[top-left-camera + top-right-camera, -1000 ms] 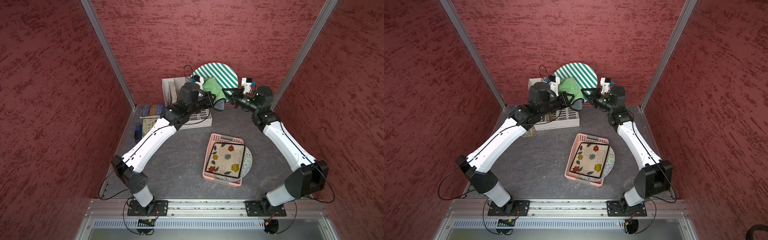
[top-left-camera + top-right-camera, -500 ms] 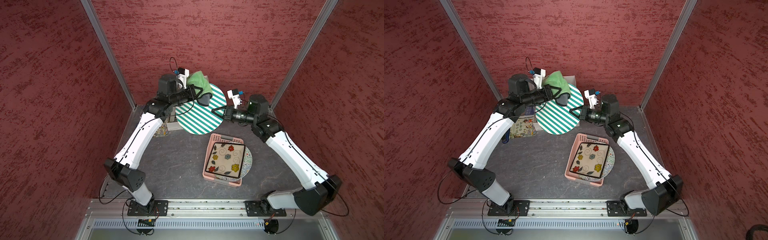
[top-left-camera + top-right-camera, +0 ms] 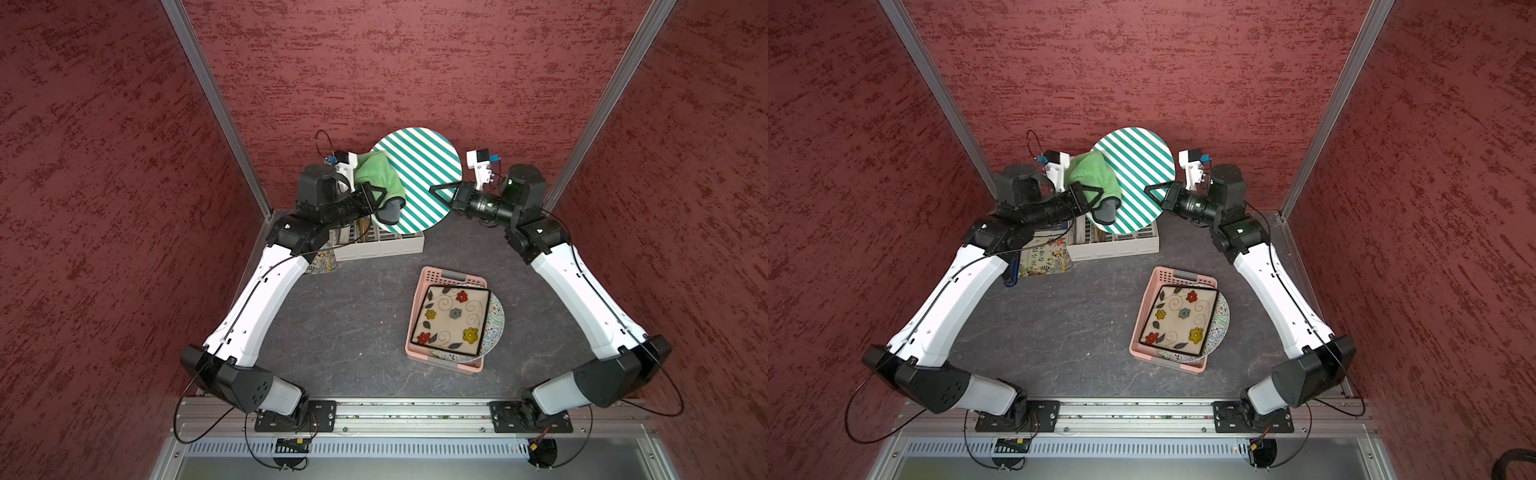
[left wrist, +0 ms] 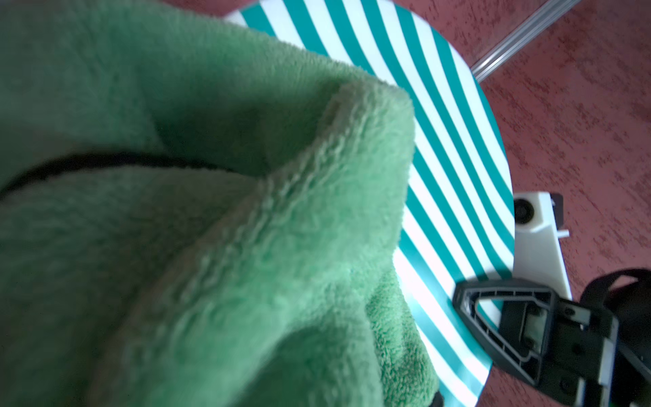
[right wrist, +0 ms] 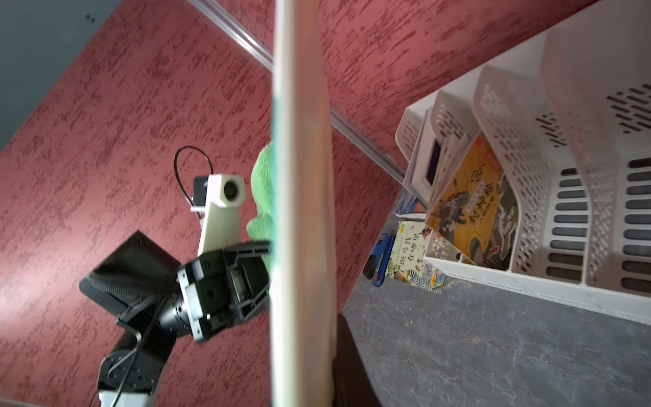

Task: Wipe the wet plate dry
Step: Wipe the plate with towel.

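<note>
Robot lab booth, not a real kitchen: red textured wall panels [image 3: 374, 62] on three sides, bare aluminium posts [image 3: 218, 108] in the far corners, two robot arms [image 3: 262, 307] bolted to a metal rail [image 3: 399, 409] along the near edge, plus what might be a slotted cable duct [image 3: 374, 449].

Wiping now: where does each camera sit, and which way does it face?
Top views: stereo head high above the arms' bases, looking down at the table. The left arm and right arm show whole, with the striped plate raised between them.
Left wrist: on the left arm, facing the plate's striped face. The green cloth fills most of the view, and the right gripper clamps the rim.
Right wrist: on the right arm, sighting along the plate's edge. The left gripper, the cloth and the file rack show beyond.
Shared: both wrist views show the plate and the cloth.
</note>
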Action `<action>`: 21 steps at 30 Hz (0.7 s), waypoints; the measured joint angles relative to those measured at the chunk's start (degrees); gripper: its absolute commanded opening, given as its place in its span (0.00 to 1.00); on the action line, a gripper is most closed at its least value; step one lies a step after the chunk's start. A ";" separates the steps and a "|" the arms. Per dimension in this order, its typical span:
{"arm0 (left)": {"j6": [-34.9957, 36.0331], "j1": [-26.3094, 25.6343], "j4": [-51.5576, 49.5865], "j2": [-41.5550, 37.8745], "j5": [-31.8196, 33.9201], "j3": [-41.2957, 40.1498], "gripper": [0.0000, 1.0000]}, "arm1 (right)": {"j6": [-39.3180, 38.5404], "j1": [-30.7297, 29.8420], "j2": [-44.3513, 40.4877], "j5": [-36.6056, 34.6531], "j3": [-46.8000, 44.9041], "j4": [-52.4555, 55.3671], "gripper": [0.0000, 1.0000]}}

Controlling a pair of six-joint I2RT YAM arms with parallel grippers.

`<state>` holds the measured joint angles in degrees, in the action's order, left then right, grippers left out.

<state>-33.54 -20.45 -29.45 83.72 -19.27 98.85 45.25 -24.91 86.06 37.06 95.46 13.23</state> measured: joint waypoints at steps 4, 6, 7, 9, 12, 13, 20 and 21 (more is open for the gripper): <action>0.00 0.94 0.13 3.87 -3.04 7.08 0.00 | 0.20 -5.49 0.02 0.68 -2.34 0.42 0.00; 1.07 -1.07 0.70 7.78 -5.07 12.37 0.00 | 1.49 -5.92 0.44 0.92 -1.81 1.38 0.00; 2.08 -2.78 0.96 10.08 -5.09 14.73 0.00 | 2.47 -5.16 1.68 0.81 0.76 3.54 0.00; 2.73 -4.70 2.64 11.15 -4.83 14.64 0.00 | 4.04 -2.82 4.61 0.87 6.29 6.43 0.00; 0.85 -4.79 8.52 6.91 -5.31 6.05 0.00 | 7.96 2.23 7.74 0.90 10.86 3.41 0.00; -0.39 -3.98 10.23 4.59 -5.66 2.03 0.00 | 9.38 3.74 7.82 0.90 10.84 1.40 0.00; -15.67 8.13 21.51 -6.16 -10.12 -15.85 0.00 | 29.53 9.99 5.27 1.31 0.48 -28.46 0.00; -18.27 9.29 23.69 -6.01 -11.15 -17.00 0.00 | 33.09 9.22 5.01 1.77 -1.03 -33.92 0.00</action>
<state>-51.81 -11.16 -5.76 77.71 -30.41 81.84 78.35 -15.68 91.07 38.83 94.43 -20.69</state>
